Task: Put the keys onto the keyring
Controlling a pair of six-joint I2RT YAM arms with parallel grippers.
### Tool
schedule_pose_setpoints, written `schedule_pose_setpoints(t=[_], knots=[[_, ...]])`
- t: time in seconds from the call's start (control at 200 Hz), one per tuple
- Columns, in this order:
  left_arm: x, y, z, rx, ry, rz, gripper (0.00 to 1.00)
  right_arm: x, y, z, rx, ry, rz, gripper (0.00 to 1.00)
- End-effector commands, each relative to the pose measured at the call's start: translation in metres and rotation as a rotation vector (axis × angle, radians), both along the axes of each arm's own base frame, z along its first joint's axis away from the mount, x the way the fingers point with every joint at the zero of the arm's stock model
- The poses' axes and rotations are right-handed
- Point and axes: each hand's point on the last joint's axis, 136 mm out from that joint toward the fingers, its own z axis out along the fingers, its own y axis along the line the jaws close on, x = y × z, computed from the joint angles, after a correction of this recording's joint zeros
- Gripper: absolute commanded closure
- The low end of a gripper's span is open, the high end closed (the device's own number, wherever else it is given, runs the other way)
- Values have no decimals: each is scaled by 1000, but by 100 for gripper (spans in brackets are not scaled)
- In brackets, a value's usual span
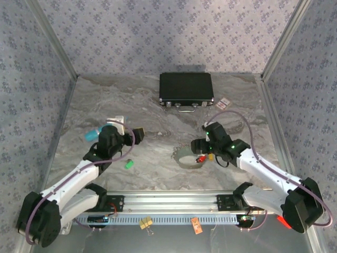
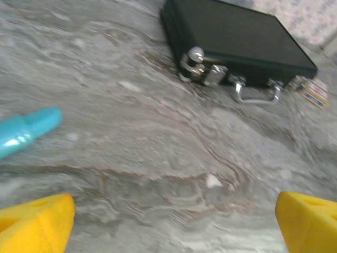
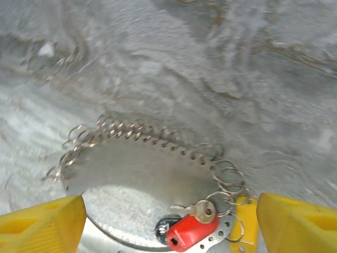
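Right gripper [image 3: 169,221] spread over keyring [image 3: 121,179]; close sloppily and you'll shove the red key [image 3: 189,233] away. Left gripper [image 2: 172,221] spread too, green key [image 1: 128,164] loose near table's [image 1: 158,179] front edge.

In the right wrist view the keyring [image 3: 137,211] is cut off by the bottom edge; the dark key [image 3: 164,227] is half covered by the red key [image 3: 190,232]; the yellow key's [image 3: 246,221] blade cannot be made out; in the left wrist view the turquoise object [image 2: 26,132] is cropped at the left edge; the small card's [image 2: 315,94] print is blurred past reading.
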Motion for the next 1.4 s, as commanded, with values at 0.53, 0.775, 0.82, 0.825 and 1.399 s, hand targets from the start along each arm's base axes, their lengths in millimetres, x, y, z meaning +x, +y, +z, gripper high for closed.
schedule_pose_setpoints(t=[0.53, 0.775, 0.82, 0.825, 1.399], knots=[[-24, 24, -33, 6, 14, 121, 0, -6, 103, 5, -303, -443, 1028, 29], [-26, 33, -38, 37, 12, 156, 0, -18, 93, -36, -413, -327, 1140, 34], [-26, 33, -37, 33, 10, 153, 0, -22, 93, -41, -419, -313, 1160, 40], [-26, 33, -37, 32, 10, 153, 0, -22, 93, -42, -419, -311, 1164, 41], [-35, 41, -32, 46, -7, 157, 0, -26, 123, -67, -405, -298, 1275, 60]])
